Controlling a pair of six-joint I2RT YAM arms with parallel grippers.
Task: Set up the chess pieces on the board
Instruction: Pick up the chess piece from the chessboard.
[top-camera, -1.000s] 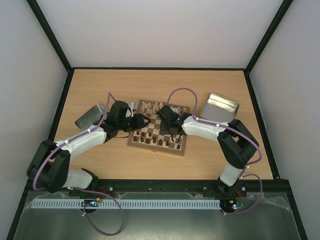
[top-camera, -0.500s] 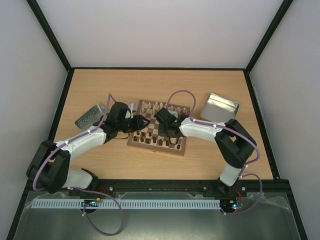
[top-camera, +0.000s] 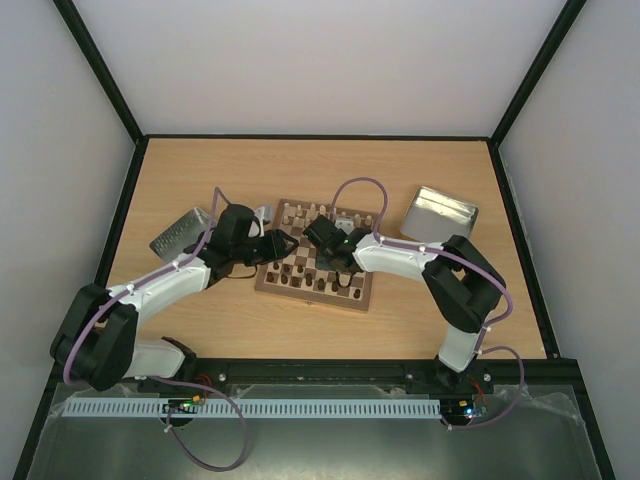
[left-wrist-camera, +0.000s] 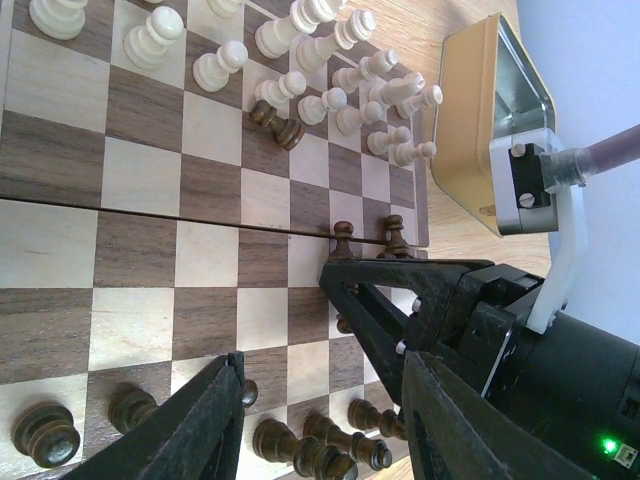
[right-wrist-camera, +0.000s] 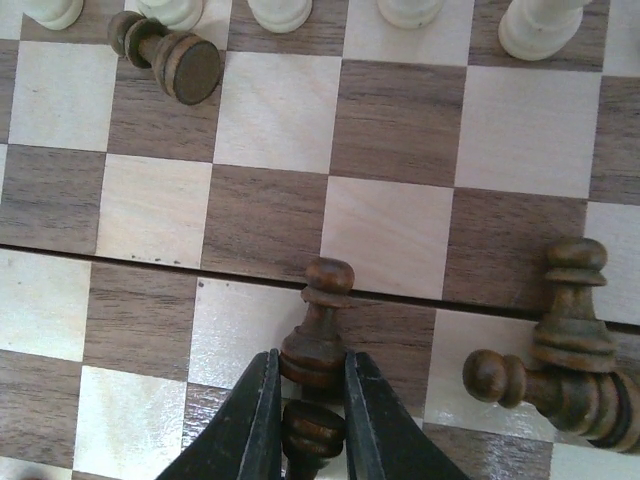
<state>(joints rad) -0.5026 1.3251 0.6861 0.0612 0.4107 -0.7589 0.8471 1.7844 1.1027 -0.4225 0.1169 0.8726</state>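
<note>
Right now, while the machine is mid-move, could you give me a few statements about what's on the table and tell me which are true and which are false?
1. The right hand is pinching a dark pawn. True.
2. Every dark piece stands upright. False: a toppled pawn lies on its side near the cream pieces.
3. The left hand is carrying a cream piece. False: its fingers are apart and hold nothing.
4. Metal tins sit on both sides of the board. True: the left tin and the right tin.
</note>
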